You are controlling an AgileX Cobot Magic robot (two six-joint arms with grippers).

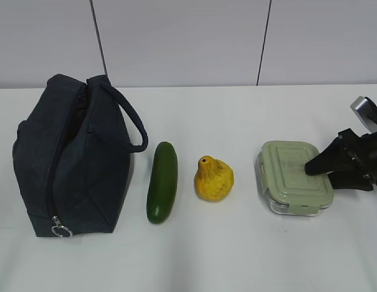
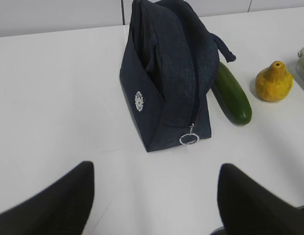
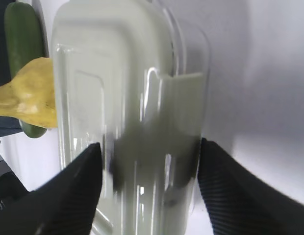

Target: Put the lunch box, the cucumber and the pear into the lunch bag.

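On your white desk (image 1: 237, 255) the lunch box (image 1: 293, 176) lies farthest from the lunch bag (image 1: 70, 158), beyond the cucumber (image 1: 162, 181) and pear (image 1: 213, 179). Your right gripper (image 3: 149, 161) is nearer it, spread, fingers at the box's right end. Only the left wrist view shows the left gripper (image 2: 154, 196), spread short of the bag.

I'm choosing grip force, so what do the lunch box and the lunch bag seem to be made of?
The lunch box: clear, glossy hard walls showing sharp highlights, probably plastic or glass, under a matte pale green lid that looks like molded plastic. The lunch bag: dark navy woven fabric, matte, with soft creases and sagging sides; its zipper ring pull shines like metal.
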